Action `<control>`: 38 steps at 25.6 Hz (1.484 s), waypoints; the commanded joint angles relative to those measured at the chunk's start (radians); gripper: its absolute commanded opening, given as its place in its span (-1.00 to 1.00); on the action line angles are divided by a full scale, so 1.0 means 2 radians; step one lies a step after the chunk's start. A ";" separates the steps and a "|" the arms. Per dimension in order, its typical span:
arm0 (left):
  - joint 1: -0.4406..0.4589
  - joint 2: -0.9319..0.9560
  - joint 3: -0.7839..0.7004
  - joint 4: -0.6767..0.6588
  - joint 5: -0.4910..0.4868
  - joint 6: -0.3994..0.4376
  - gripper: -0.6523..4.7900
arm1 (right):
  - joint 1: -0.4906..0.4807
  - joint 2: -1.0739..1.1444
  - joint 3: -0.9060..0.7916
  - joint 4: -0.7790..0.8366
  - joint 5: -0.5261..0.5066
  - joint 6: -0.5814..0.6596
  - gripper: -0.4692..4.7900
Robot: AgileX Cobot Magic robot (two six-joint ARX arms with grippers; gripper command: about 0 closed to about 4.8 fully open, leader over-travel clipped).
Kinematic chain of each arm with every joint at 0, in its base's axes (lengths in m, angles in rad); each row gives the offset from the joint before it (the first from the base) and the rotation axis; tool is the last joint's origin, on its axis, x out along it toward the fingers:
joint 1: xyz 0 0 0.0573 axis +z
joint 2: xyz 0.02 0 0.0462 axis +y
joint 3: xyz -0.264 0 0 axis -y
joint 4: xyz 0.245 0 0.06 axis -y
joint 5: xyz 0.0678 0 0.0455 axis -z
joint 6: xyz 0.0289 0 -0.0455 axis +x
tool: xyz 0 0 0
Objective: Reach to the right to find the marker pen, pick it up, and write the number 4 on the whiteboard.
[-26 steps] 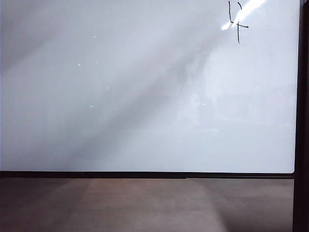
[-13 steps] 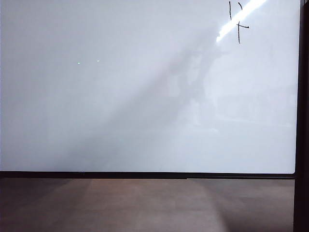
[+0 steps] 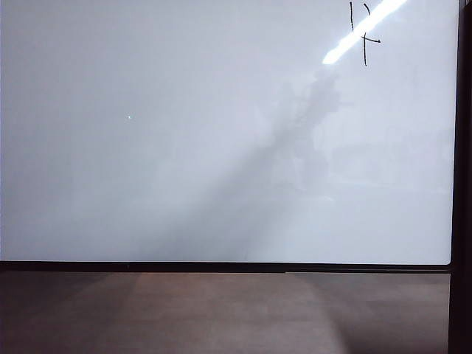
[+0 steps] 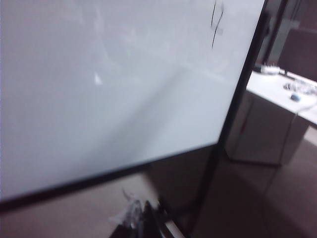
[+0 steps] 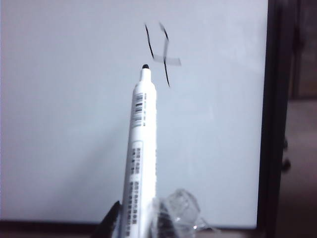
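The whiteboard [image 3: 184,147] fills the exterior view, glossy white in a thin black frame. The number 4 [image 3: 363,33] stands near its top right corner in thin black strokes, beside a bright light streak. Neither gripper shows in that view. In the right wrist view, my right gripper [image 5: 138,225] is shut on the marker pen [image 5: 141,148]. The pen's dark tip [image 5: 145,66] points at the whiteboard [image 5: 74,124], just beside the number 4 [image 5: 161,52] and apart from the surface. My left gripper [image 4: 146,220] is blurred, its dark fingertips together and empty, below the whiteboard [image 4: 99,99].
A brown surface [image 3: 221,310] runs under the board's lower frame. A dark post [image 3: 463,147] stands at the board's right edge. Beyond that edge, the left wrist view shows a white cabinet [image 4: 267,129] with small items on top.
The dim arm reflections on the board have shifted toward the lower right. The small green dots are gone but for one faint speck. The number 4 looks the same.
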 commanded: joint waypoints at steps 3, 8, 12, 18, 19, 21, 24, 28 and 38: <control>0.000 -0.001 -0.110 0.116 0.003 -0.022 -0.78 | 0.001 -0.001 -0.060 0.039 0.001 0.003 -0.84; 0.000 -0.001 -0.203 0.140 0.017 -0.041 -0.78 | 0.002 -0.001 -0.122 0.047 -0.021 0.003 -0.84; 0.000 -0.001 -0.250 0.149 0.023 -0.067 -0.78 | 0.002 -0.001 -0.152 0.047 -0.024 0.003 -0.84; 0.000 -0.001 -0.294 0.177 0.021 -0.074 -0.78 | 0.002 -0.001 -0.210 0.049 -0.027 0.003 -0.84; 0.000 -0.001 -0.297 0.178 0.017 -0.073 -0.78 | 0.002 -0.001 -0.221 0.055 -0.027 0.003 -0.84; 0.000 -0.001 -0.297 0.180 0.009 -0.074 -0.78 | 0.002 -0.001 -0.233 0.065 -0.026 0.003 -0.84; 0.000 -0.001 -0.297 0.181 0.011 -0.075 -0.78 | 0.001 -0.001 -0.243 0.074 -0.010 0.002 -0.84; 0.000 -0.001 -0.297 0.181 0.011 -0.076 -0.78 | 0.000 -0.001 -0.246 0.079 0.003 0.002 -0.84; 0.132 -0.025 -0.297 0.181 0.012 -0.076 -0.78 | 0.002 -0.008 -0.246 0.074 0.002 0.002 -0.84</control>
